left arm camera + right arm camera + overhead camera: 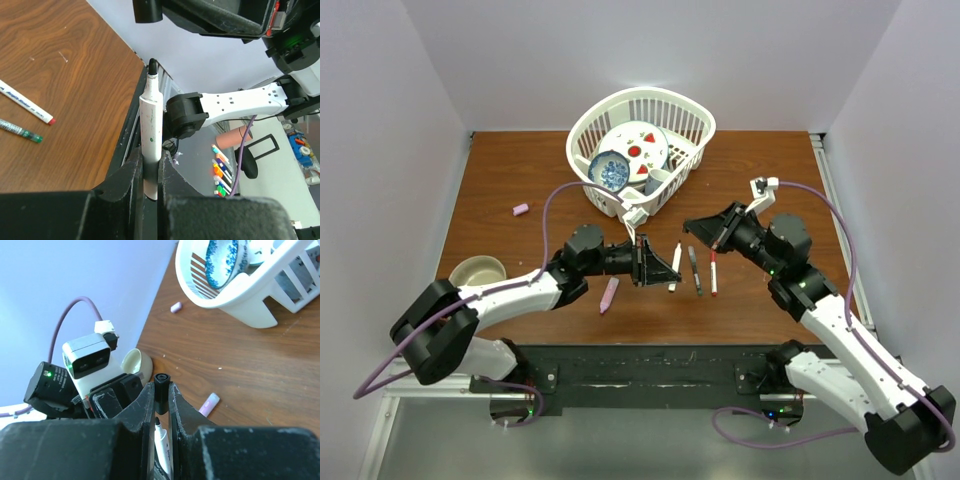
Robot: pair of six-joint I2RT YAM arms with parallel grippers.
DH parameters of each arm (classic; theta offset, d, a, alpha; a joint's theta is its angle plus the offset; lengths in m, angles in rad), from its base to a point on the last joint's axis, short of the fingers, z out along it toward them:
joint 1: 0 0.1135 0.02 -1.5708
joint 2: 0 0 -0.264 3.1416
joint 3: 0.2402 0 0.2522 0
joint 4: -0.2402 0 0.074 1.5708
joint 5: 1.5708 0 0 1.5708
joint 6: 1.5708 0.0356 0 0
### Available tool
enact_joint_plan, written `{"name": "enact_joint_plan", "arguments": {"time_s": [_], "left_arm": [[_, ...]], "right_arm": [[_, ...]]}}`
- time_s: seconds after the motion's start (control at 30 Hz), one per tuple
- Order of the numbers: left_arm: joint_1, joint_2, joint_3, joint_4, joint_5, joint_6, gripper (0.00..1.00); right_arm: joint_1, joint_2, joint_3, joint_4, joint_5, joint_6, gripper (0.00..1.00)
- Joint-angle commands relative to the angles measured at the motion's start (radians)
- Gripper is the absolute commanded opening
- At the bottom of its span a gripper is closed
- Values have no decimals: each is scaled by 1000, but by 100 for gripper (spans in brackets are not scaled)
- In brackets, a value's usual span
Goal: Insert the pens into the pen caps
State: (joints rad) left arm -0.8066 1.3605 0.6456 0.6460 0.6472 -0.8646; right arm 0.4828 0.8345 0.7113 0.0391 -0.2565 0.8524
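Note:
My left gripper (660, 265) (150, 165) is shut on a white-barrelled pen (150, 130) with a bare black tip; the pen also shows in the top view (676, 268). My right gripper (698, 228) (161, 390) is shut on the black cap (161, 387), open end facing down. The pen's tip (161, 432) shows between my right fingers, just short of the cap. A dark grey pen (695, 270) (20, 131) and a white pen with a red end (713, 272) (25, 102) lie on the table. The pink marker (609, 294) (209, 404) lies left of them. The pale pink cap (520, 209) (175, 307) lies far left. The red cap is on the white pen on the table.
A white basket (695, 125) (240, 305) holding dishes stands at the back middle. A cream bowl (477, 270) (134, 362) sits at the front left. The table's near edge runs close below the pens.

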Motion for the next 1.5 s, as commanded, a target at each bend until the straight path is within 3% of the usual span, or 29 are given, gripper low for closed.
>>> {"name": "enact_joint_plan", "arguments": {"time_s": [0.0, 0.57, 1.47], "left_arm": [[-3, 3, 42, 75, 34, -11, 0], [-5, 35, 54, 127, 72, -28, 0], [-3, 38, 6, 192, 104, -63, 0]], "right_arm": [[11, -18, -12, 61, -21, 1, 6], [20, -57, -58, 105, -81, -10, 6], [20, -84, -4, 47, -29, -36, 6]]}}
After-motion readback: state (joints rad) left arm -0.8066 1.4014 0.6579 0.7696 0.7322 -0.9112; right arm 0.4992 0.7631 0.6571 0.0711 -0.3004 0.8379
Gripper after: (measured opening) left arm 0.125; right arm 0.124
